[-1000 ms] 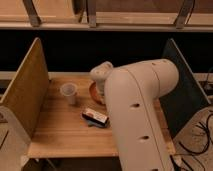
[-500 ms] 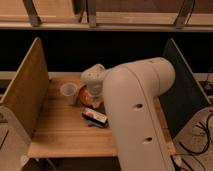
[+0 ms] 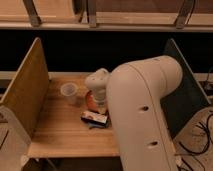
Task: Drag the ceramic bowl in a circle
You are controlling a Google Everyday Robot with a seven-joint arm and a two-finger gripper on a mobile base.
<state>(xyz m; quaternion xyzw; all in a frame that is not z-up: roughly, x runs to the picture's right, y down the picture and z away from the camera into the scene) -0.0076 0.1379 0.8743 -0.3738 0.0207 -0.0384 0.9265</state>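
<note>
My gripper [image 3: 101,106], cream-white like my arm [image 3: 142,117], sits over the orange-red ceramic bowl [image 3: 90,100]. At nine o'clock stands a translucent whitish cup [image 3: 69,91]; at six lies a dark packet [image 3: 94,118] on the pale wooden table [image 3: 60,131].

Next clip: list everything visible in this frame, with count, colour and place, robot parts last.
ceramic bowl: one, orange-red, middle of the table, mostly hidden behind the arm.
plastic cup: one, translucent whitish, left of the bowl.
packet: one, dark with a pale patch, flat in front of the bowl.
table: one, light wood.
side panels: two, wooden at left, dark at right.
cables: dark, on the floor at right.
arm: one, white, large in the foreground.
gripper: one, reaching down at the bowl.
</note>
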